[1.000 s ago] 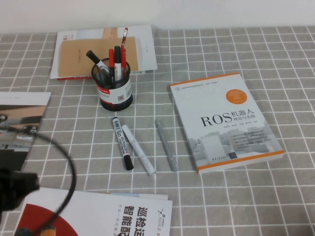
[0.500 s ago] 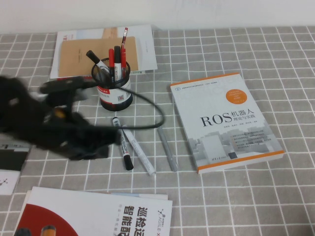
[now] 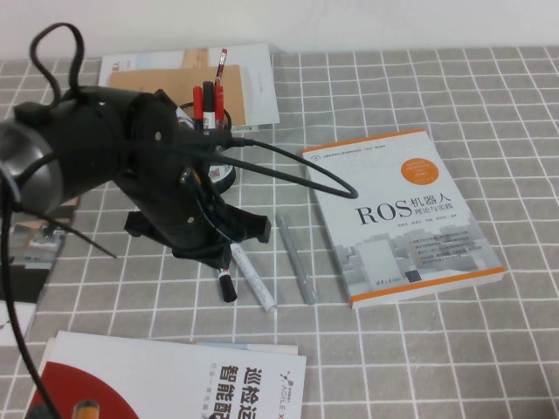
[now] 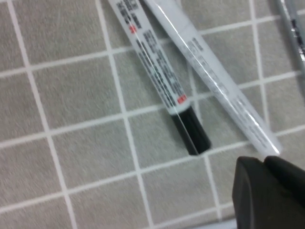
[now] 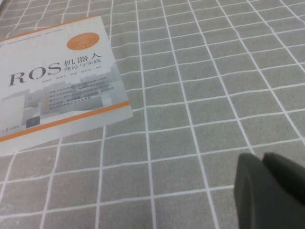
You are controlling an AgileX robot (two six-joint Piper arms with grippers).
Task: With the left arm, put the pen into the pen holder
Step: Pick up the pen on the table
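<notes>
Left pincer (image 4: pixel 269 191) low over pen (image 4: pixel 157 71); white marker (image 4: pixel 214 81) close by pen's side, narrow gap there. Open tabletop (image 4: pixel 71 143) on pen's other flank. Right pincer (image 5: pixel 271 191) over bare tabletop beside ROS book (image 5: pixel 57 95).

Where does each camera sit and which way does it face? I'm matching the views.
High view: raised on the robot's side, angled down at the table; left arm over the pen.
Left wrist view: on the left arm, looking down at the pen; left gripper tip shows.
Right wrist view: looks at the ROS book, shared with the high view; right gripper tip shows.
</notes>
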